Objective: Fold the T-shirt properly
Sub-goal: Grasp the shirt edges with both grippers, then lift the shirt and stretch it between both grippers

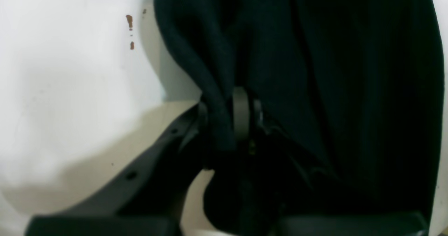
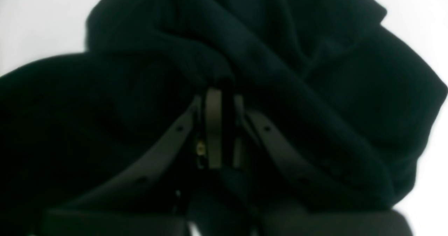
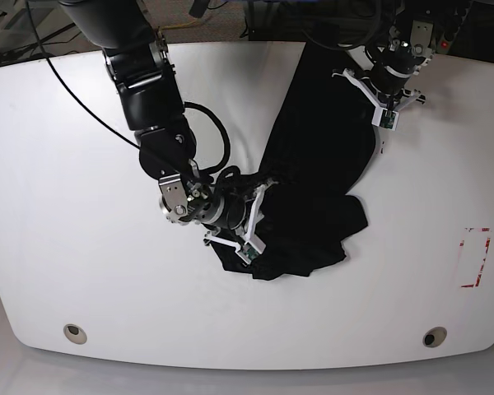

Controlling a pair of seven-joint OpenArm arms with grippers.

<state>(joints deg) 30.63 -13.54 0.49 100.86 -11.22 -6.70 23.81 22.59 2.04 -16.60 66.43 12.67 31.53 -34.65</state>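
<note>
The black T-shirt (image 3: pixel 313 164) lies bunched and stretched across the white table, from the far right toward the middle. No print shows. My left gripper (image 3: pixel 375 132) at the far right is shut on a rolled edge of the T-shirt (image 1: pixel 217 99). My right gripper (image 3: pixel 259 216) near the table's middle is shut on a fold of the T-shirt (image 2: pixel 224 71). In both wrist views black cloth fills most of the picture and hangs over the fingers (image 2: pixel 213 124).
The white table (image 3: pixel 82 247) has two round holes near its front edge (image 3: pixel 75 332). A red-outlined rectangle (image 3: pixel 471 257) is marked at the right edge. Small brown specks (image 1: pixel 130 22) mark the table near the left gripper. Cables run along the back.
</note>
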